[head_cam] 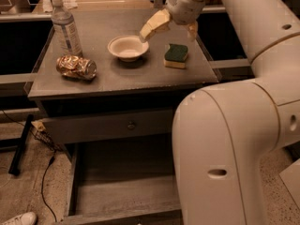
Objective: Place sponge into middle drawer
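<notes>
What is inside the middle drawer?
Only bare floor shows in the middle drawer; the arm covers its right part. The sponge lies on the cabinet top, near the open gripper.

pincer (168,35) above tabletop (140,76) | middle drawer (122,172) right side behind arm (225,149)

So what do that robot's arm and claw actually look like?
The arm is a chain of fat, smooth, off-white tubes with rounded elbows, marked only by a few small dark oval holes. No cables show. The claw, up over the table just behind the sponge, has a rounded white wrist and two tapering, pale yellowish fingers.
</notes>
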